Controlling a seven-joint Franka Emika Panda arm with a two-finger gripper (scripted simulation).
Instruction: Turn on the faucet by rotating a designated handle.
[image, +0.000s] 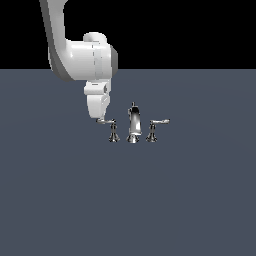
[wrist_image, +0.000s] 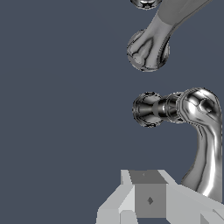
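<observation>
Faucet (image: 133, 125) hardware stands near the middle of the broad dark table (image: 125, 200), a chrome three-piece set with nothing else seen on the surface. Largest in the exterior view is the white arm (image: 82, 55), which reaches down from above toward the set's left end in that view, so that its tool (image: 99, 119) arrives at the outer tip of the handle (image: 107, 122) rather than at the post. That placement makes sense as a judgement: pushing at the far end of a lever gives the most turning effect about its flared base. The tall central spout (image: 133, 122) sits between the two levers, and the mirror-image lever (image: 159, 121) on the exterior view's right stands well apart from the arm, untouched.

In the wrist view the handle (wrist_image: 199, 131) curves away from its ribbed post, its thin arm running close beside the tool's grey fingers (wrist_image: 148, 197). Whether the tool is spread wide, narrow, or already pressing on the lever cannot be told from either picture. No brand, label or writing is legible anywhere.
</observation>
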